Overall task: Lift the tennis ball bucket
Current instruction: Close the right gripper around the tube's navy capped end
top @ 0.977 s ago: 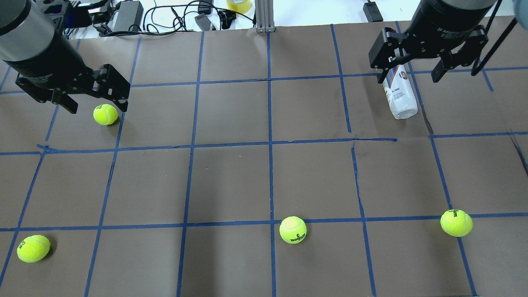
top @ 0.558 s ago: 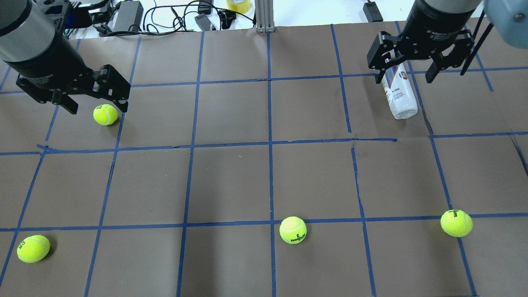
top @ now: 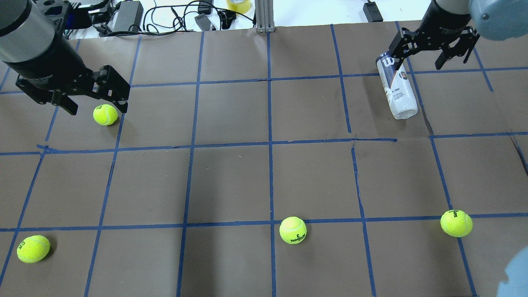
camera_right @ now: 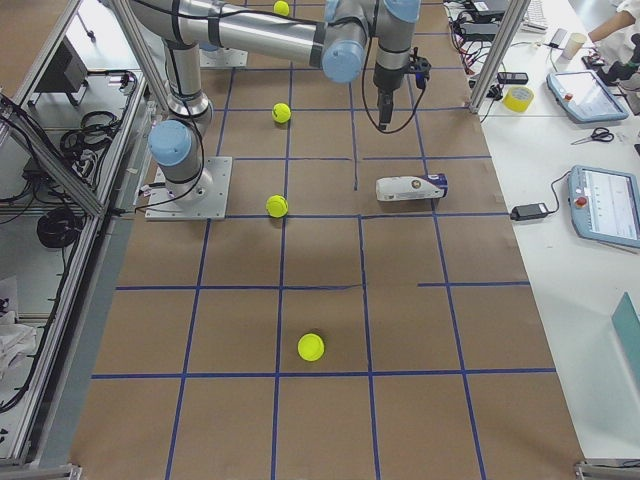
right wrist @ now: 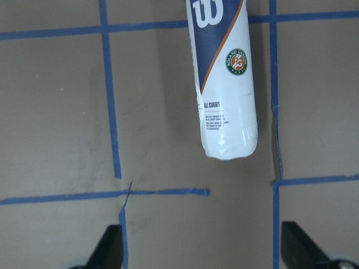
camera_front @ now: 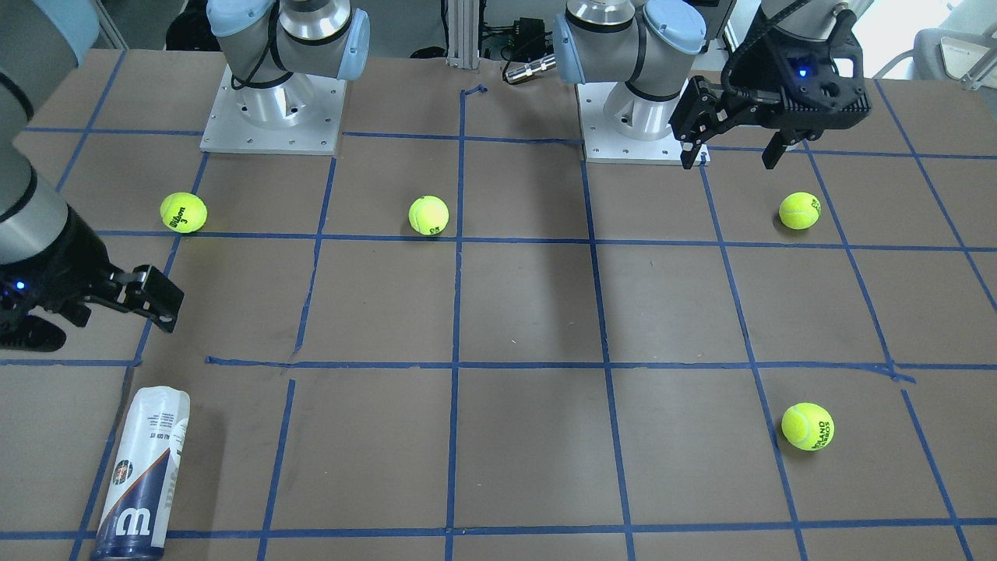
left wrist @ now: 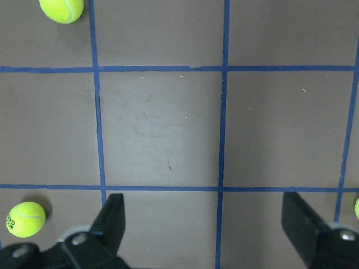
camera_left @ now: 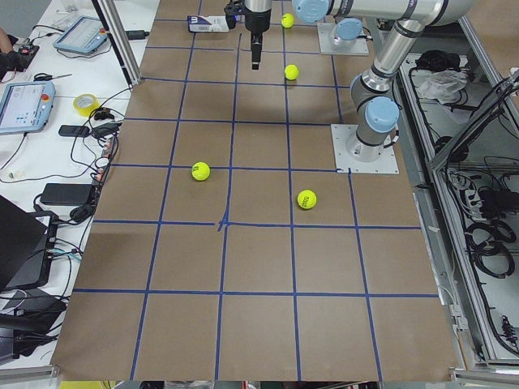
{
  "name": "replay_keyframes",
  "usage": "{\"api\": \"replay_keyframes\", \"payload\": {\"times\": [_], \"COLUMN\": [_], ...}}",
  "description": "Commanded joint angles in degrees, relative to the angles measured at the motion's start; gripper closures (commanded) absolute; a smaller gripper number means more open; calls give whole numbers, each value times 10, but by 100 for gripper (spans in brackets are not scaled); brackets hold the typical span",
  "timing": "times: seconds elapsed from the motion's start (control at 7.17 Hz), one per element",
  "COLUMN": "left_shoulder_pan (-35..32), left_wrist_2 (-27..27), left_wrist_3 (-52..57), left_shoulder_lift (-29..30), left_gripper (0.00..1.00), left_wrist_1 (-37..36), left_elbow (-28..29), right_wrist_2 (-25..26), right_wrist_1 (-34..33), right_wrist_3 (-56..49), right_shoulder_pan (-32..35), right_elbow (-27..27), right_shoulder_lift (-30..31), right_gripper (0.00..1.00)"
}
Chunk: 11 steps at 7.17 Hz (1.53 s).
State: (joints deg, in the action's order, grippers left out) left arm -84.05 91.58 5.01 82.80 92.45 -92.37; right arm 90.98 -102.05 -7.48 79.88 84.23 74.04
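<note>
Right wrist-mounted view: at the near bottom edge the right gripper point(right wrist: 205, 249) shows only its two fingertips, spread wide with nothing between them. Beyond them the tennis ball bucket point(right wrist: 224, 84) lies on its side on the brown table point(right wrist: 56, 112). Its pale end is nearest the fingers and its navy "W" end runs off the top edge. The bucket falls inside the span of the jaws but ahead of them, a little toward the view's right finger, touching neither.

Overhead, the near row holds a left ball point(top: 33, 248), a middle ball point(top: 293, 230) and a right ball point(top: 456, 222), well apart. Farther back on the left, the left gripper point(top: 98, 109) hangs with its jaws wide open, holding nothing. A fourth ball point(top: 105, 114) sits on the table near it, and its wrist camera shows only bare paper between the fingers. Farthest right, the bucket lies flat and slanted, with the right gripper raised near its pale end.
</note>
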Motion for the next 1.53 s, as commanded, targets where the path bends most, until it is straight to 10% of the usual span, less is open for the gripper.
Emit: {"api": "replay_keyframes", "payload": {"times": [0.0, 1.4], "left_shoulder_pan": [-1, 0], "left_wrist_2": [0, -2], "left_wrist_3": [0, 1], "left_shoulder_lift": [0, 2], "left_gripper": [0, 0], "left_wrist_1": [0, 1], "left_elbow": [0, 0], "right_wrist_2": [3, -10], "right_wrist_1": [-116, -239], "right_wrist_3": [-52, -103], "right_shoulder_pan": [-9, -29], "right_elbow": [-2, -7], "right_shoulder_lift": [-86, -235], "right_gripper": [0, 0]}}
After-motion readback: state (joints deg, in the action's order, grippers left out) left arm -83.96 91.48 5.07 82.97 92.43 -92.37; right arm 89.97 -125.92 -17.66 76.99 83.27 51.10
